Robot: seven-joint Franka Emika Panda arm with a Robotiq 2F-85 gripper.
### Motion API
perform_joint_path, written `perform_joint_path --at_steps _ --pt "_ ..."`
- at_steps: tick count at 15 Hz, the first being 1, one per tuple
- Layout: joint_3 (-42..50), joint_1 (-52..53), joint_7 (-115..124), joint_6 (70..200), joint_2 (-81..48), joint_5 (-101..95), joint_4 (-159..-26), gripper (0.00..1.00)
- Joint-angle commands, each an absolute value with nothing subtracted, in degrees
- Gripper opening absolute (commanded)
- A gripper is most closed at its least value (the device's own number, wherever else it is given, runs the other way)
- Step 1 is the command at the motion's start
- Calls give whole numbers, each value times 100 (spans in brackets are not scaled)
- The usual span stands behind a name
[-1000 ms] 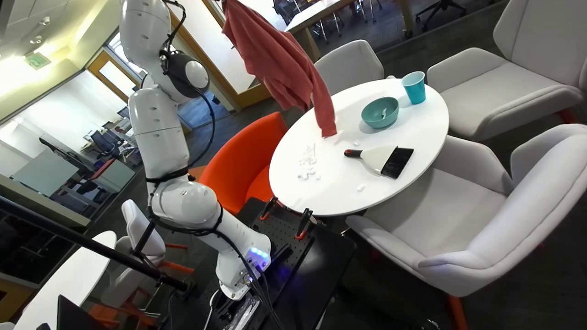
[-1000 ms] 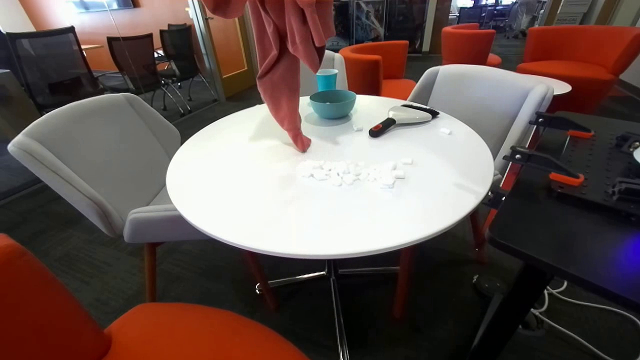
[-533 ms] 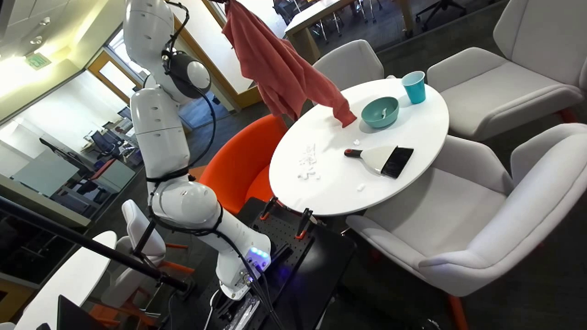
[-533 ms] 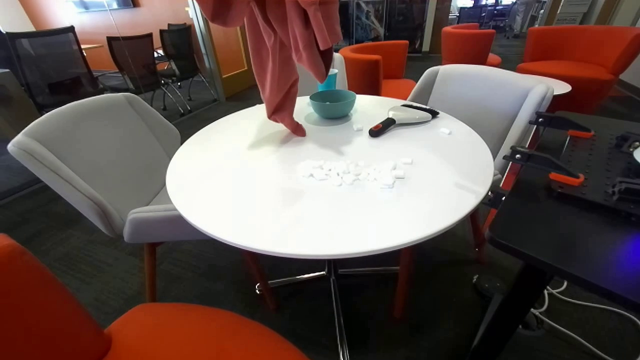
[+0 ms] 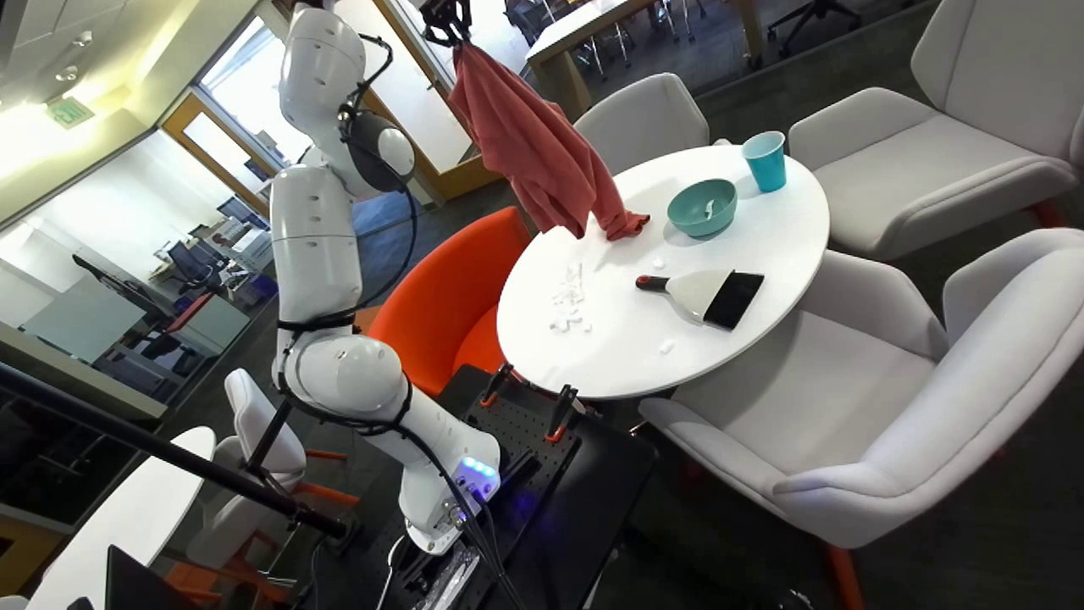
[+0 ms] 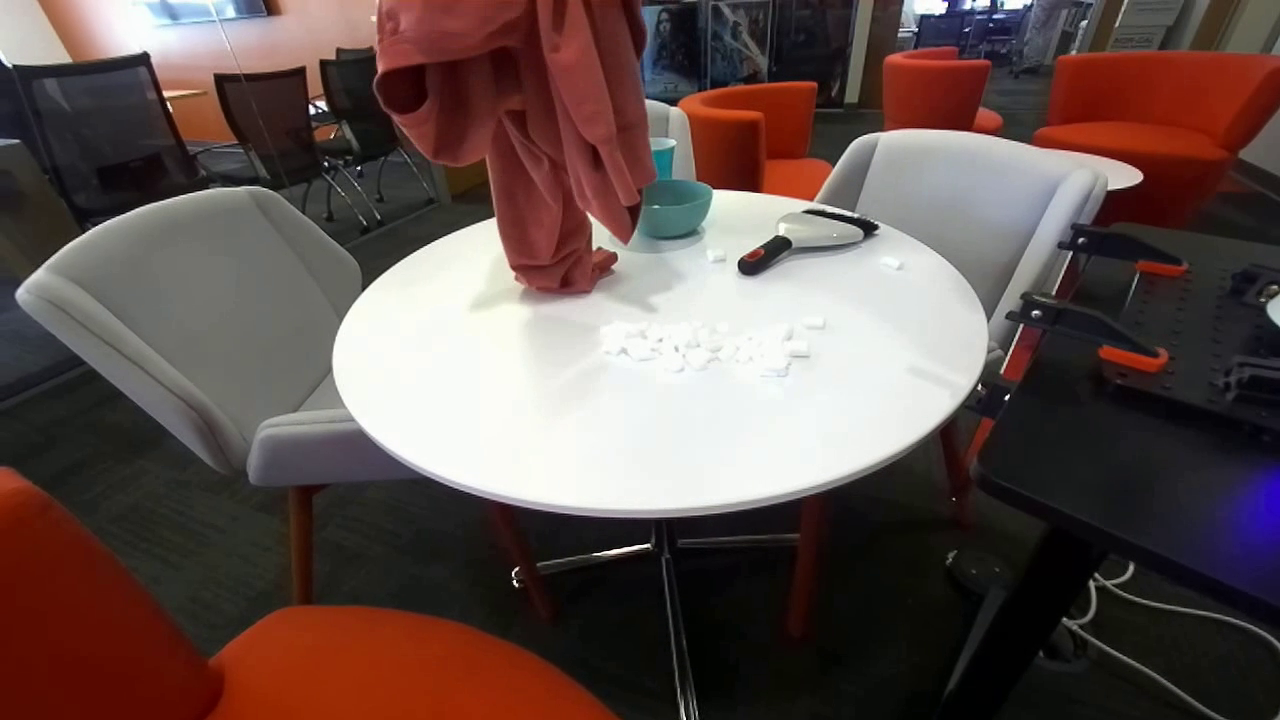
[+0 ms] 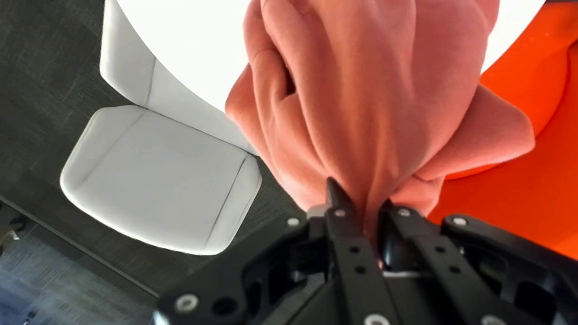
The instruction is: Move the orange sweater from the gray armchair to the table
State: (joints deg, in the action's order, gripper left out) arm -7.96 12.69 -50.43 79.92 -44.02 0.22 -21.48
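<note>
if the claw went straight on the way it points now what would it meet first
The sweater, pinched in the claw, fills the line straight ahead. Past it, probably the table, perhaps near its edge, but the sweater hides that stretch in the wrist view and depth is unclear.

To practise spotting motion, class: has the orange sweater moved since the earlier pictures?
Yes, downward: judged against the fixed white table in an exterior view, the orange sweater hangs lower, and its bottom end now looks bunched on that table.
</note>
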Motion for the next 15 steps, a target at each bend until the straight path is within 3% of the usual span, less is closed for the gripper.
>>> perform_joint_path --at_steps 1,2,3,9,10,15 --pt "-628 1385 -5185 8208 -4699 -171 -1981 3" --pt "-670 1363 -5134 8050 -4739 -110 -2031 3" --pt "-713 1333 -5054 7992 -4762 -48 -1982 14" --pt "-717 1319 -5053 8107 -4750 -39 -2224 14" --pt "-717 1317 -5053 8121 -4731 -38 -2250 3" --pt "-601 1412 -5079 8428 -5403 -206 -1975 3"
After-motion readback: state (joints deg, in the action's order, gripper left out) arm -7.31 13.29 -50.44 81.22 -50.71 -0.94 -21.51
